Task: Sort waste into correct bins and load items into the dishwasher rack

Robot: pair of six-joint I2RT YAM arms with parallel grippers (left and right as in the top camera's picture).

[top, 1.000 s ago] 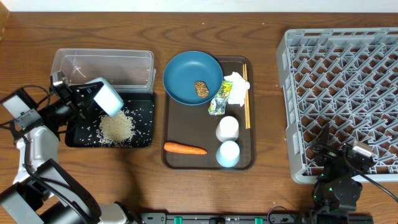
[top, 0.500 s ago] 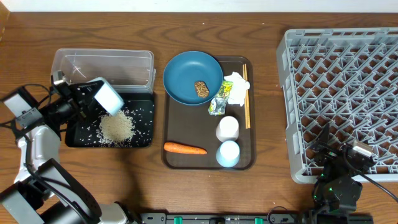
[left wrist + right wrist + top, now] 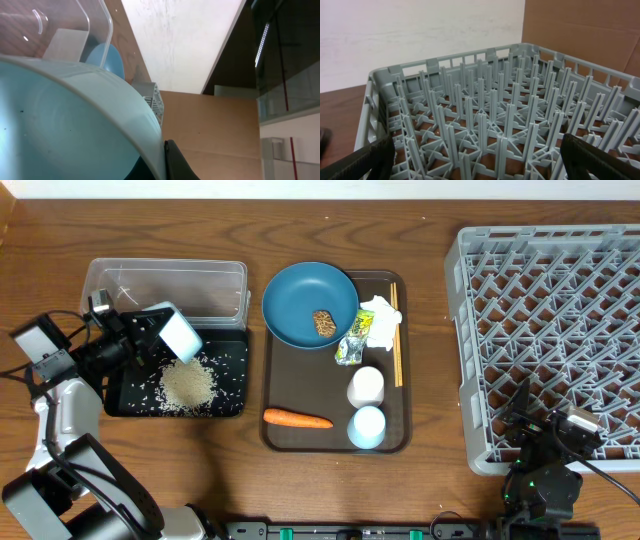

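**Overhead and wrist views.** We see the left gripper (image 3: pixel 150 338) pinched on the rim of the light blue bowl (image 3: pixel 180 337). The bowl projects from the fingertips toward the table's centre and is tipped on its side above the far part of the black tray (image 3: pixel 232 398). Below the bowl, toward the tray's near side, lies the rice (image 3: pixel 187 385), heaped on the tray floor with stray grains around it. The clear tub (image 3: pixel 165 280) stands directly behind the tray. In the left wrist view the bowl's light blue interior fills the lower left, against one dark finger (image 3: pixel 172 160). The right gripper (image 3: pixel 480 152) is spread wide and empty at the near left corner of the dishwasher rack (image 3: pixel 560 300), well apart from the bowl.
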